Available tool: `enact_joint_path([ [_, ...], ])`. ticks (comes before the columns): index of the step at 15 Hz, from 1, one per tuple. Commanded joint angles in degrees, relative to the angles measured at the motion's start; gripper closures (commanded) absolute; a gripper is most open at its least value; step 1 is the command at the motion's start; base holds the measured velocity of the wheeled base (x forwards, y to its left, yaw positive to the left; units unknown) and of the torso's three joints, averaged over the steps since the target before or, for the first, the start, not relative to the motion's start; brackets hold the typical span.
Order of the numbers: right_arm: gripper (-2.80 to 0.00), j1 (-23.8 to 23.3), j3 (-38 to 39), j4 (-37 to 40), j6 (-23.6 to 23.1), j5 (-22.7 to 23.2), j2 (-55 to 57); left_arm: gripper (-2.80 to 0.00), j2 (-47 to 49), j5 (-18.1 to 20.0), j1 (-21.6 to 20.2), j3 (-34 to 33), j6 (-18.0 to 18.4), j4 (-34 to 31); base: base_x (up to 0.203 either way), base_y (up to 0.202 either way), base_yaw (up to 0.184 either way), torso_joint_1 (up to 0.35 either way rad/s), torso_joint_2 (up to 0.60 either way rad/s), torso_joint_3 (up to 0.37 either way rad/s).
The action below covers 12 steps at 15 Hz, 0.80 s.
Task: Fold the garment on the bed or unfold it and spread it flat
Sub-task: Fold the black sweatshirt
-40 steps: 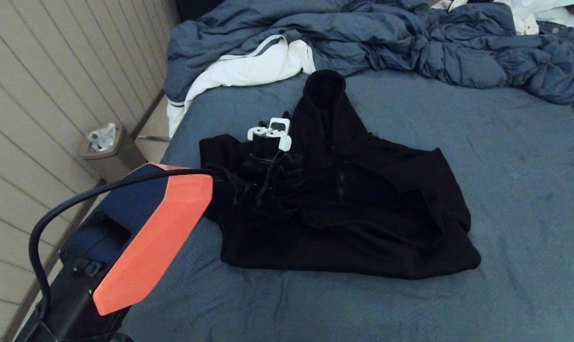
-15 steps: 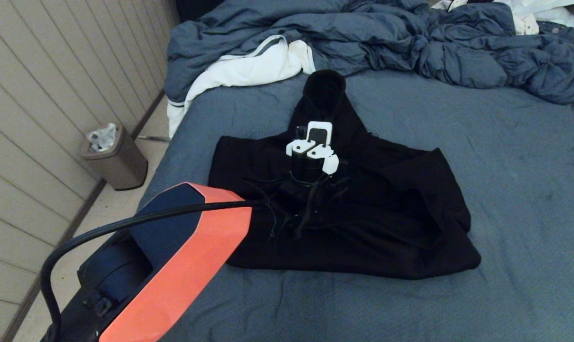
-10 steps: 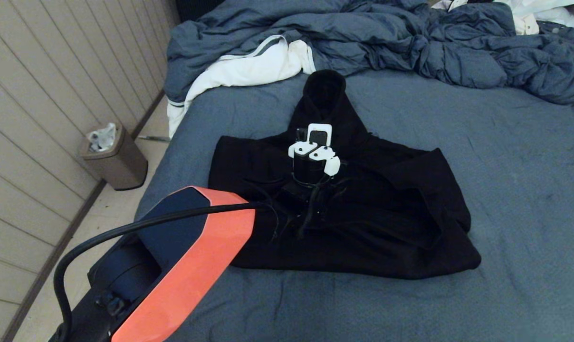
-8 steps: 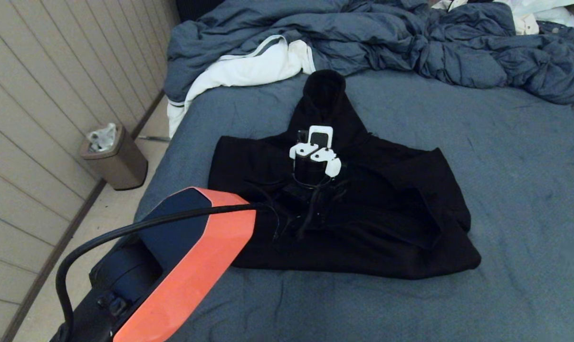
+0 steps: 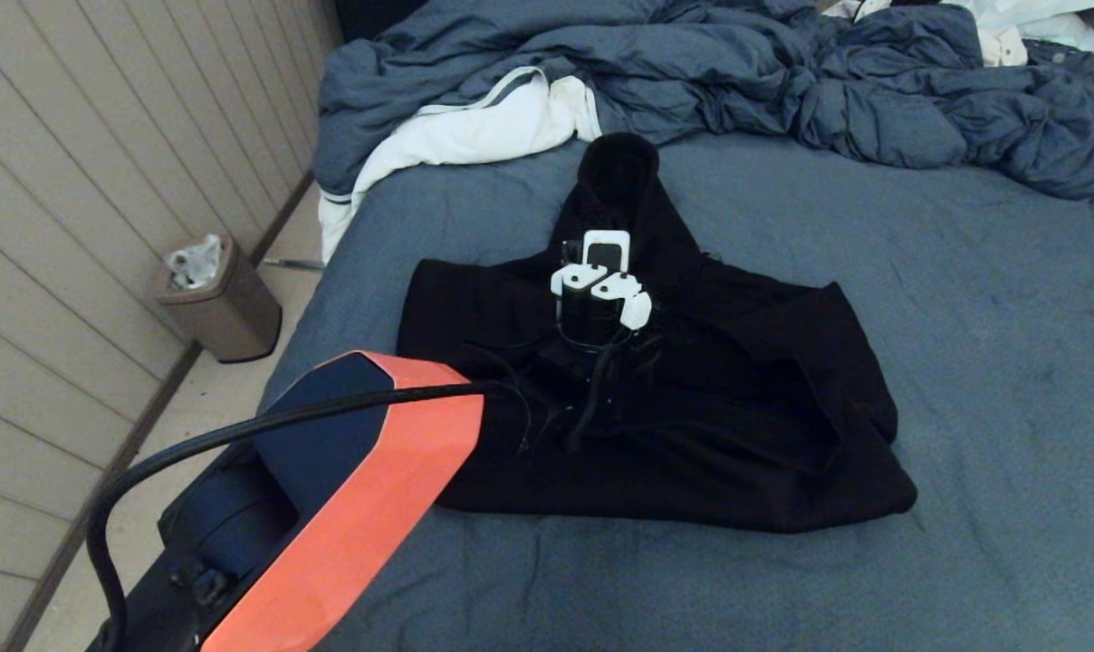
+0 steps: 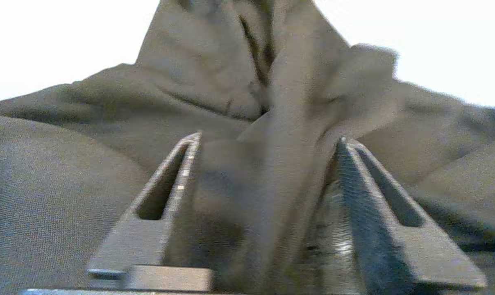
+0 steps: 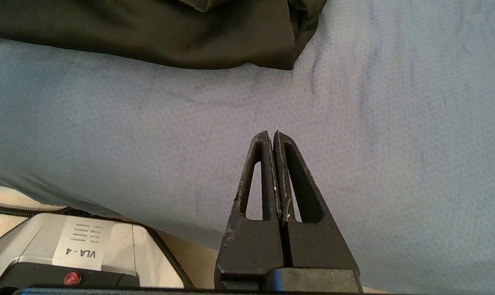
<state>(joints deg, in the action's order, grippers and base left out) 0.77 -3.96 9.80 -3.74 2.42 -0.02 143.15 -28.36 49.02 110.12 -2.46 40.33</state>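
The garment (image 5: 737, 407), a black hoodie, lies partly folded in the middle of the bed (image 5: 964, 317), hood pointing away from me. My left arm's white wrist (image 5: 597, 290) sits over its chest, just below the hood. In the left wrist view my left gripper (image 6: 268, 139) is open, jaws wide apart, with a loose ridge of the hoodie's fabric (image 6: 280, 184) standing between the fingers (image 6: 182, 172). My right gripper (image 7: 271, 133) is shut and empty, over bare sheet near the bed's front edge, short of the hoodie's hem (image 7: 149, 32). It is out of the head view.
A rumpled blue-grey duvet (image 5: 737, 72) fills the far end of the bed, with a white striped cloth (image 5: 475, 127) at its left. A waste bin (image 5: 216, 299) stands on the floor by the panelled wall on the left. The robot's base (image 7: 67, 250) shows below the bed's edge.
My left gripper carried the hoodie's left side in toward the middle, then opened its jaws about two seconds ago, releasing the fabric. The right arm has not moved.
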Motion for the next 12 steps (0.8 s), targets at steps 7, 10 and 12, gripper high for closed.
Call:
enact_joint_path([
  [7,0.0,0.02,0.01,0.04,-0.04,0.04,0.02,-2.8,-8.45,-0.22,7.28,-11.7,-4.26,1.41,0.0,0.0,0.0,0.0,0.0,0.0],
  [10,0.0,0.02,0.01,0.04,-0.04,0.04,0.02,-2.8,-17.15,-0.2,7.43,-13.6,-4.84,-1.03,0.0,0.0,0.0,0.0,0.0,0.0],
  [12,0.0,0.04,0.01,0.04,-0.04,0.02,0.02,-2.8,-24.55,0.66,6.57,-15.06,-5.23,-8.5,0.0,0.0,0.0,0.0,0.0,0.0],
])
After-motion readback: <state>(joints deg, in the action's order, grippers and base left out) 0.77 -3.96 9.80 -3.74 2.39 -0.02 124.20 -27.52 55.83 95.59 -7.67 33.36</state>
